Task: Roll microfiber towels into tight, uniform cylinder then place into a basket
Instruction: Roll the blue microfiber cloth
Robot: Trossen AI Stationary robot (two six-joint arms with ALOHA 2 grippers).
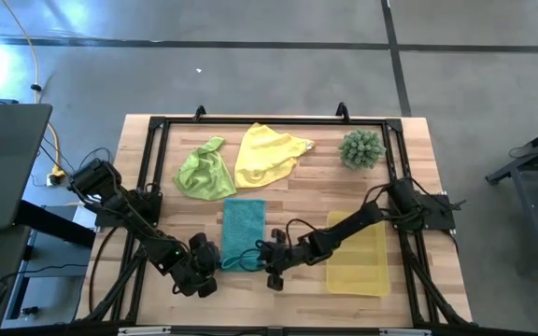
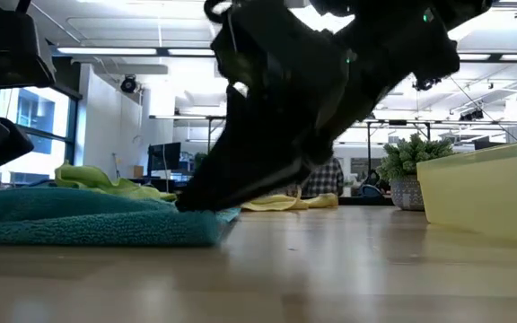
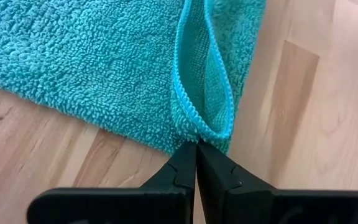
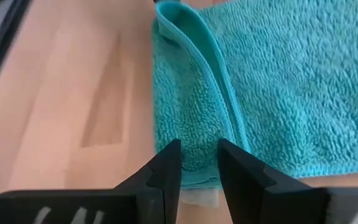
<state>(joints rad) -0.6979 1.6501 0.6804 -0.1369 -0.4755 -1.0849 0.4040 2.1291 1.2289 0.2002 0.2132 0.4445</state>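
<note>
1. teal towel lies flat at the table's centre, just toward six o'clock, long side running twelve to six, with its six o'clock edge curled up into a small fold.
2. left gripper is down at the towel's seven o'clock corner; in the left wrist view its fingers are pressed together, tips right against the lifted fold of the hem, and whether any cloth is caught between them i cannot tell.
3. right gripper sits at the towel's five o'clock corner, fingers apart with a narrow gap, straddling the raised hem in the right wrist view; the cloth lies in that gap, but a firm clamp is not something i can confirm.
4. yellow towel lies crumpled at twelve o'clock from the teal one, touching the lime green towel, which is bunched at about eleven o'clock.
5. basket, the translucent yellow tray, rests at three o'clock from the teal towel, partly under the right arm.
6. spiky green plant stands at about one o'clock, near the frame's far corner.
7. wooden table carries it all, with a black frame around its edge.
</note>
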